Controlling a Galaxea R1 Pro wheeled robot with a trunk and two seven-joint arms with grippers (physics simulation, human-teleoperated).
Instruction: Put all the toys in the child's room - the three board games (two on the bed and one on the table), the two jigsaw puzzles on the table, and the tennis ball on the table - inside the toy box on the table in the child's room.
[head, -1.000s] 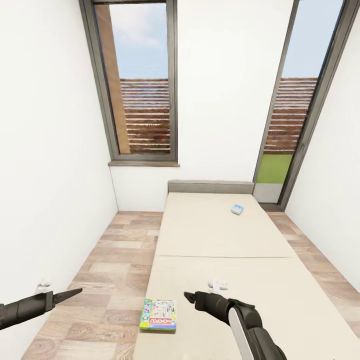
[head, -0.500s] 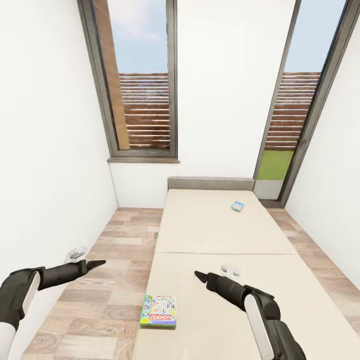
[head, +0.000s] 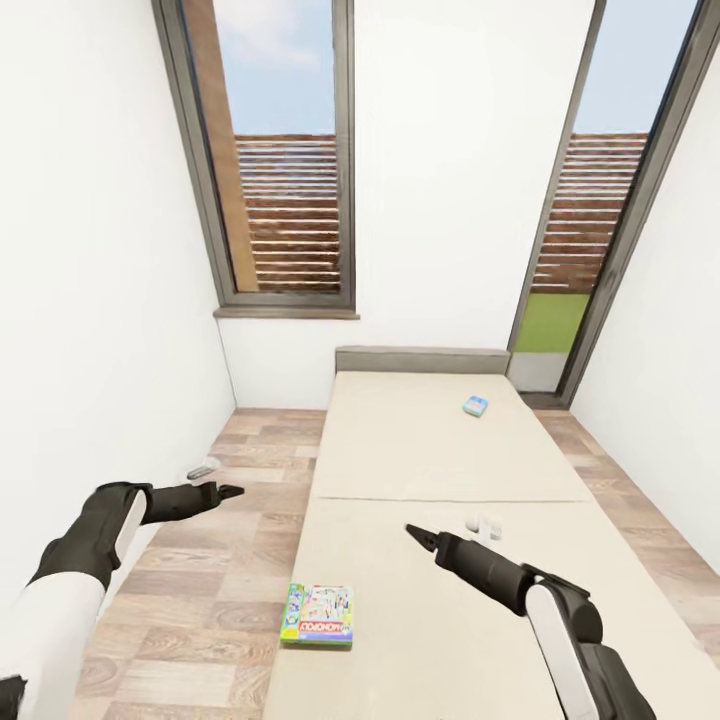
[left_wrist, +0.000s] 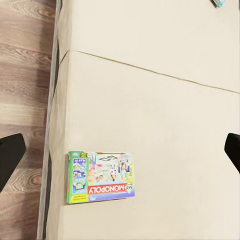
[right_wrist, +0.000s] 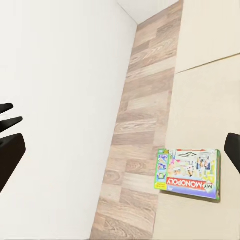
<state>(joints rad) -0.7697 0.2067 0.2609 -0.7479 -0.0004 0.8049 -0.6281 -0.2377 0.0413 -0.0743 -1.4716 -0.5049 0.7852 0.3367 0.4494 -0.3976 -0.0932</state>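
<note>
Head view: flat glossy Monopoly box (head: 317, 614) on matte beige mattress (head: 440, 450), both tools' jaws parted

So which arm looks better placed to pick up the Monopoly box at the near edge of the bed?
Probably the right. The right gripper is already over the bed, near the Monopoly box. The left gripper is over the wood floor, farther away. Both look empty.

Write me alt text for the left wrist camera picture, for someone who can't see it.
A Monopoly board game box lies flat near the edge of a beige bed, seen from above, with the seam between the two mattress parts crossing above it. Wood-plank floor runs along one side, and the dark tips of the left gripper, spread wide, show at both edges.
</note>
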